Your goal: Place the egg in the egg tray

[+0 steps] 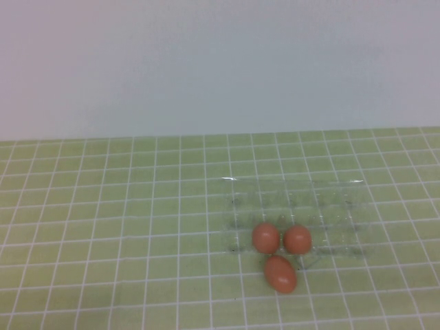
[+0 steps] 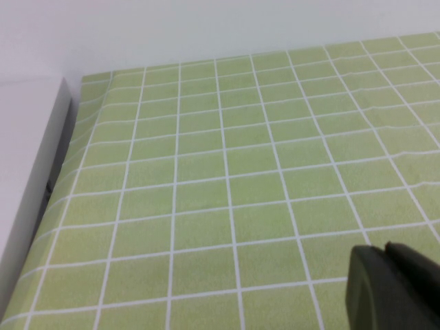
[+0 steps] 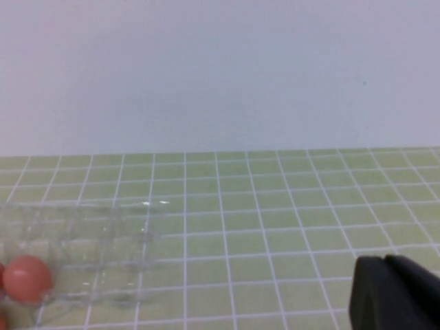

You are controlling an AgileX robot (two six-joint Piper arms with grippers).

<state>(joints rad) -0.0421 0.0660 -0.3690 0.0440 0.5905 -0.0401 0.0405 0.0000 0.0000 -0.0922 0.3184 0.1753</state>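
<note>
The clear egg tray (image 1: 330, 206) lies right of the table's middle. Two orange-brown eggs (image 1: 266, 238) (image 1: 298, 239) sit side by side in its front row of cups. A third egg (image 1: 280, 273) lies on the tablecloth just in front of the tray. The right wrist view shows the tray (image 3: 89, 227) with two eggs (image 3: 26, 278) in it, away from my right gripper (image 3: 385, 260), which is shut and empty. My left gripper (image 2: 386, 249) is shut and empty over bare tablecloth. Neither arm shows in the high view.
A green tablecloth with a white grid (image 1: 124, 227) covers the table. A pale wall (image 1: 220, 69) stands behind it. In the left wrist view a white ledge (image 2: 34, 179) borders the cloth's edge.
</note>
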